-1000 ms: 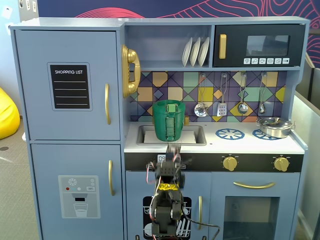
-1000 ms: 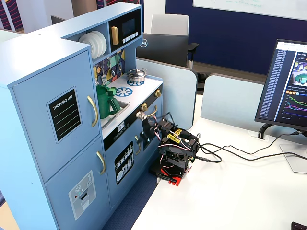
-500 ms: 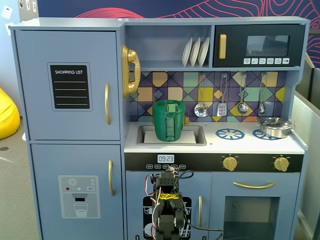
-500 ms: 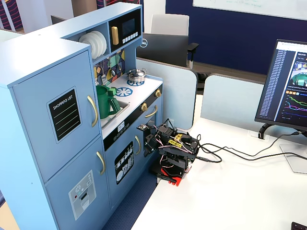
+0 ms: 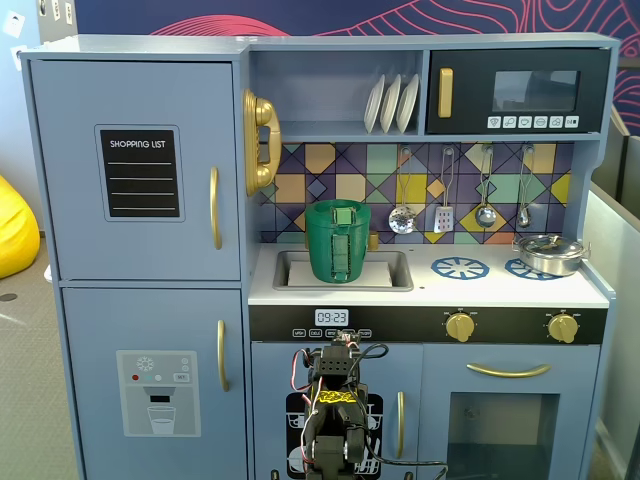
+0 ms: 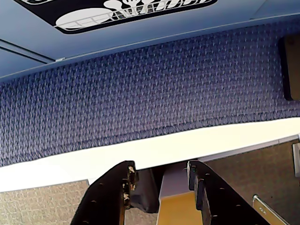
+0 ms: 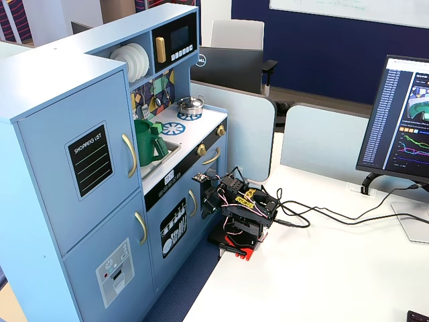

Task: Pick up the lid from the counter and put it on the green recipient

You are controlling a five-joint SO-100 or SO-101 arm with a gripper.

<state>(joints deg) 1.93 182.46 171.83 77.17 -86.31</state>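
Note:
The green recipient (image 5: 338,250) stands upright in the sink of the toy kitchen; it also shows in the other fixed view (image 7: 145,142). A green handle (image 5: 339,213) with a raised piece at the rim stands out from its side. No lid shows on the counter. My arm (image 5: 336,400) is folded low in front of the kitchen's lower doors, well below the counter and the pot. In the wrist view my gripper (image 6: 161,174) points down over the white table edge. Its jaws stand apart with nothing between them.
A silver metal pot (image 5: 549,252) sits on the right blue burner, and a bare burner disc (image 5: 460,267) lies left of it. Utensils hang on the tiled wall. The arm's base (image 7: 236,241) and cables rest on the white table. A monitor (image 7: 405,121) stands to the right.

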